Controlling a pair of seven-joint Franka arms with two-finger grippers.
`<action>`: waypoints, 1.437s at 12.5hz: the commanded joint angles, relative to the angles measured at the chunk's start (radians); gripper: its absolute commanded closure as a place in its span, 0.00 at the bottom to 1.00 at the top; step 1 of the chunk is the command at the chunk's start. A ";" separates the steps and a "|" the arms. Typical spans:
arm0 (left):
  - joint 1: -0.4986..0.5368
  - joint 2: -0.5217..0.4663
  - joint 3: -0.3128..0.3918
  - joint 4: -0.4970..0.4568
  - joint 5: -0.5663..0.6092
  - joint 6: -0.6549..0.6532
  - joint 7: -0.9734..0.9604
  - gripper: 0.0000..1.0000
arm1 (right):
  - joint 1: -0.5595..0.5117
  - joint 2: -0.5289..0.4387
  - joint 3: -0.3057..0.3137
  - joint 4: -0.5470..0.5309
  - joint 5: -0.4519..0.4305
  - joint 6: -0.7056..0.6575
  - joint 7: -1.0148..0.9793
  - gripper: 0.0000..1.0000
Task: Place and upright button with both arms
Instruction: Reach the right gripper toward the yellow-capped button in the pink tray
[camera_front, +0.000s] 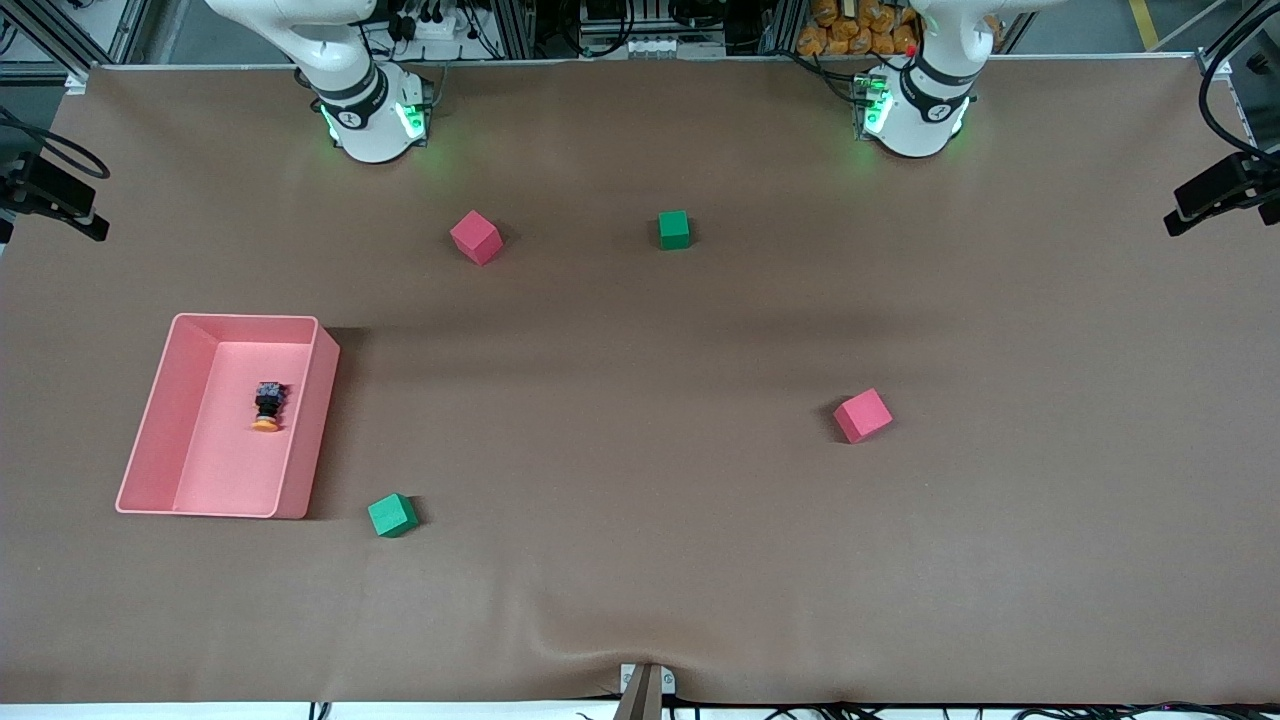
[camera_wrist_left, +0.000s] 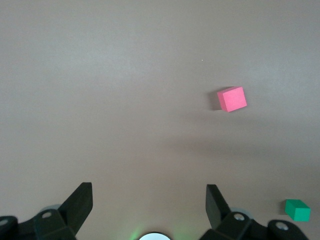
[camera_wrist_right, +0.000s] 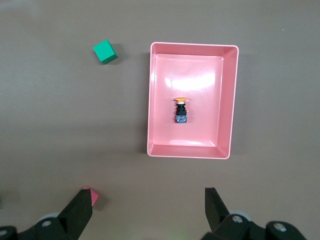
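In the front view both arms are cut off by the top edge, so only the right arm (camera_front: 345, 75) and the left arm (camera_front: 925, 85) near their bases show, along with part of each claw at the side edges. In the left wrist view the left claw (camera_wrist_left: 149, 206) is cropped by the lower edge, leaving only its spread fingers. In the right wrist view the right claw (camera_wrist_right: 149, 206) is cropped likewise, and one finger (camera_wrist_right: 80, 212) hides most of a pink cube (camera_wrist_right: 93, 195). The button (camera_front: 267, 406) is small, but some detail can be made out.

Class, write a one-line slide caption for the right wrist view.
Open right hand above pink tray holding the button lying on its side.
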 joint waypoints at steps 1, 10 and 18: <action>0.003 0.000 -0.003 0.004 -0.013 0.004 0.020 0.00 | -0.010 -0.022 0.005 -0.021 -0.012 0.000 -0.014 0.00; 0.001 0.004 -0.003 0.004 -0.010 0.004 0.021 0.00 | -0.007 0.147 -0.031 0.033 -0.026 0.003 -0.019 0.00; 0.001 0.007 -0.003 0.004 -0.014 0.004 0.021 0.00 | -0.026 0.336 -0.102 -0.278 0.017 0.442 -0.020 0.00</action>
